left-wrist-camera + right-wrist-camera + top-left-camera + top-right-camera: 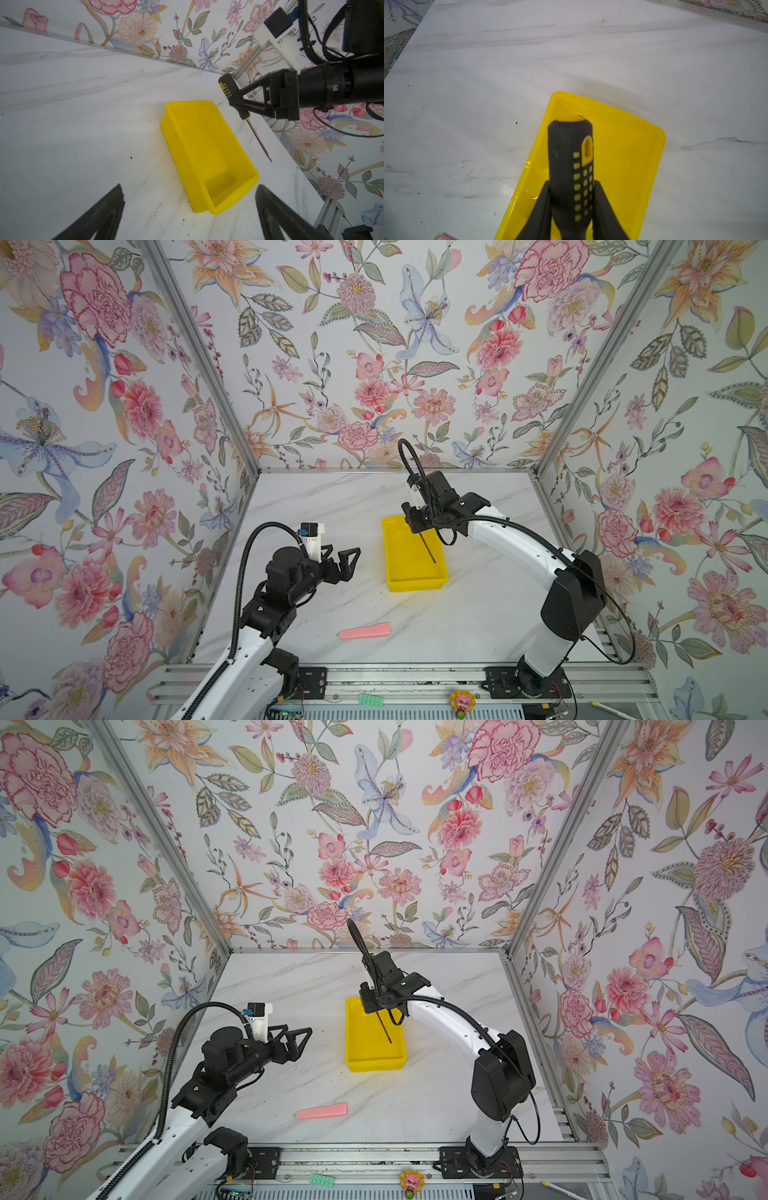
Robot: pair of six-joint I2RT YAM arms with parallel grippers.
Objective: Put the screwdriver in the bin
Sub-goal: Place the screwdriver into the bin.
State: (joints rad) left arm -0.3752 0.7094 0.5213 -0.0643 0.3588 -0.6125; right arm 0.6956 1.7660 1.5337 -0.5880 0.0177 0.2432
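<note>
the screwdriver (244, 116) is pinched at its handle by the right gripper (235, 99), held over the bin (178, 149), shaft slanted down along its length; the left gripper (347, 558) is set apart, jaws spread.

Glossy yellow plastic bin (633, 145), smooth marble-look table (508, 62)

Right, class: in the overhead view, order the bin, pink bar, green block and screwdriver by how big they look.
1. bin
2. pink bar
3. green block
Unranked: screwdriver. Only its thin shaft and the end of its handle show in a top view; the rest is hidden.
</note>
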